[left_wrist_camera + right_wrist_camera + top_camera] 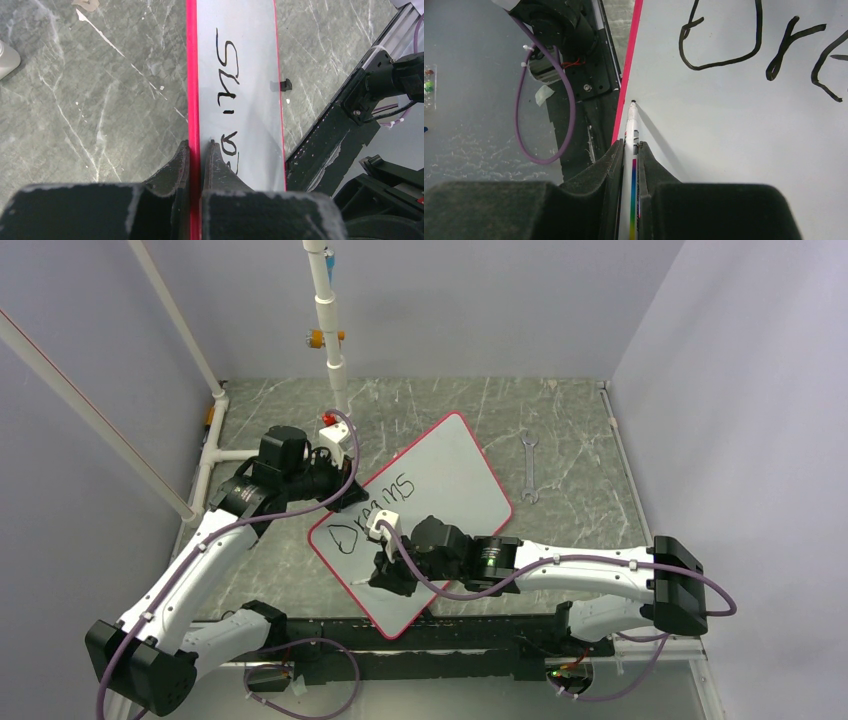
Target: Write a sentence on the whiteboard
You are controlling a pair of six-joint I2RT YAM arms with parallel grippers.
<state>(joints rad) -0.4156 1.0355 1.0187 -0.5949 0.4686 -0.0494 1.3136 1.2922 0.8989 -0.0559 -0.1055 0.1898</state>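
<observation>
I see my left gripper (196, 146) pinched tight on the red rim of the whiteboard (455, 465), which lies askew mid-table (580, 420). The sentence (372, 512) reads "Dreams". My right gripper (630, 146) is clamped on a marker (631, 117), whose tip is just inside the rim.
</observation>
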